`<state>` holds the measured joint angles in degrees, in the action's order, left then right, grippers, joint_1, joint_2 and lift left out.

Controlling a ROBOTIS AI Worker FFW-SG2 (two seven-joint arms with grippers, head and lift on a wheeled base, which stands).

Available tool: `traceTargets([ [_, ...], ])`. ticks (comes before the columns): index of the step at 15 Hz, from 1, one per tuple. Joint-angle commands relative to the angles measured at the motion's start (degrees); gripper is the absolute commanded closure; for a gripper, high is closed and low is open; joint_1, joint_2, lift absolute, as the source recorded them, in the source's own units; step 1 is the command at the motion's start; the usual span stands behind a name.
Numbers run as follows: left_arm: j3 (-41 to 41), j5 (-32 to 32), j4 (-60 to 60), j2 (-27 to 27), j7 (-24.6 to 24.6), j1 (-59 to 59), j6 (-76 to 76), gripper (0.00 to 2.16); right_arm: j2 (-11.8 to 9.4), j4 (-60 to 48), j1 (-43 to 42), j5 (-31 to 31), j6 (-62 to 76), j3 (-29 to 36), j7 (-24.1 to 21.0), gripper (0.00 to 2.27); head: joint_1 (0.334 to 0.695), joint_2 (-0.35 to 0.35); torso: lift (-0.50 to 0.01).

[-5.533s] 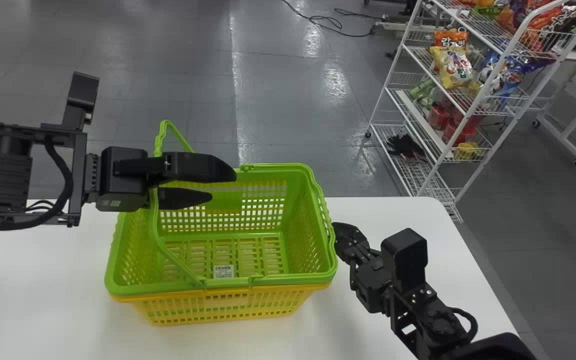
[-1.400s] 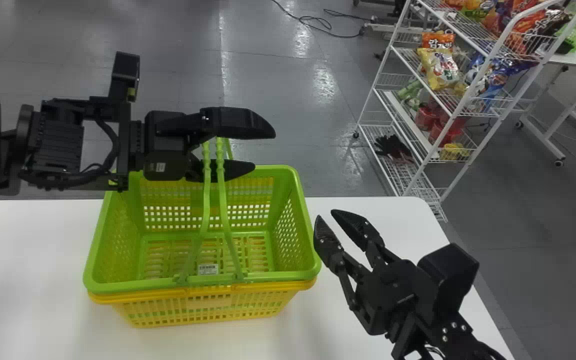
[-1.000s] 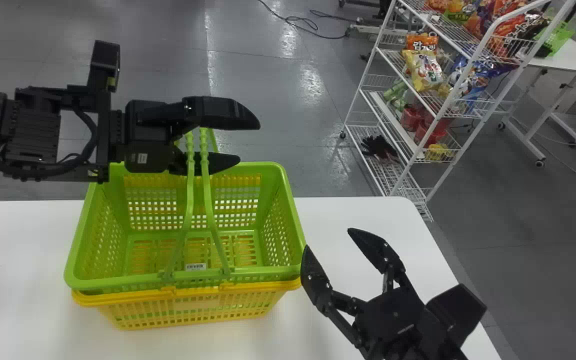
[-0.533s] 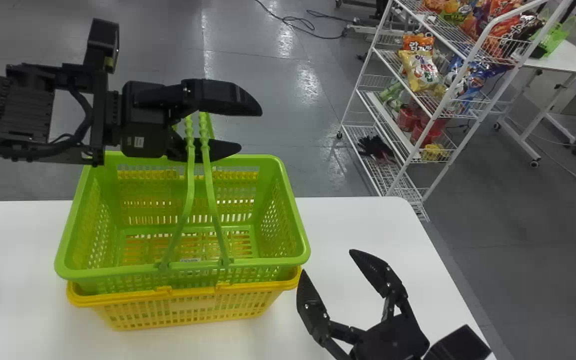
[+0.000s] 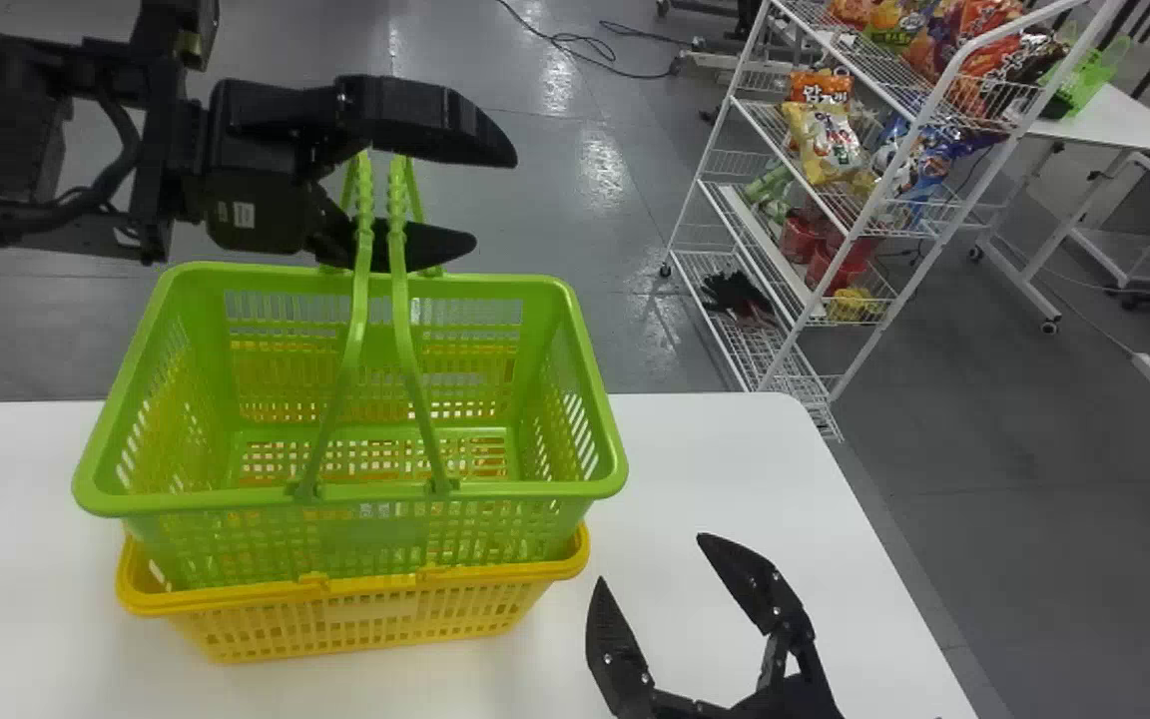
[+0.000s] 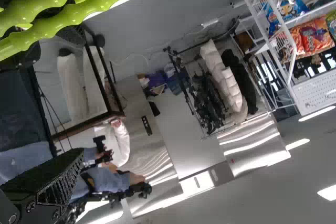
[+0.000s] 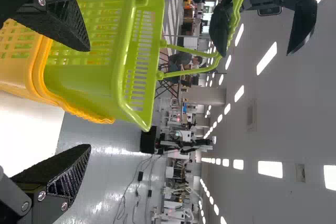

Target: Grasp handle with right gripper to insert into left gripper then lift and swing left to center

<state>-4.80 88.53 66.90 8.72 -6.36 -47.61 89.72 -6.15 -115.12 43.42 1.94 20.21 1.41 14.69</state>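
My left gripper [image 5: 495, 200] is high at the left in the head view, fingers spread. Both raised green handles [image 5: 360, 250] hang over its lower finger, close together. From them hangs the green basket [image 5: 595, 487], partly risen out of the yellow basket [image 5: 355, 624]. In the left wrist view, the ridged handles [image 6: 68, 11] lie at the upper left by the left gripper [image 6: 79, 95]. My right gripper [image 5: 653, 561] stands open at the lower right, apart from the baskets. The right wrist view has the right gripper [image 7: 89, 98] empty, with the green basket [image 7: 89, 66] beyond.
The yellow basket rests on the white table [image 5: 735, 469]. Beyond the table's right back corner, a white wire rack [image 5: 785, 330] holds snack bags [image 5: 823, 140]. Grey floor [image 5: 555, 330] lies behind the table.
The left gripper has risen, lifting the green basket partly from the yellow one. Over the longer span, both handles have come together at it. The right gripper has opened and moved toward the bottom edge.
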Motion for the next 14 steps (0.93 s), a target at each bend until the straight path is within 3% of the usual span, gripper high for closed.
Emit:
traceTargets([
  [1,-1.0,4.2,-5.2,0.8,1.0,-3.8,0.3,0.07,0.0,1.1,0.7,0.3,2.5,0.0,0.2,0.17,0.695,-0.286,-0.093],
  [14,-6.4,20.6,-23.0,3.7,8.9,-15.8,0.3,0.08,0.3,6.0,1.1,1.8,9.0,0.0,1.0,0.17,0.681,-0.261,-0.093],
])
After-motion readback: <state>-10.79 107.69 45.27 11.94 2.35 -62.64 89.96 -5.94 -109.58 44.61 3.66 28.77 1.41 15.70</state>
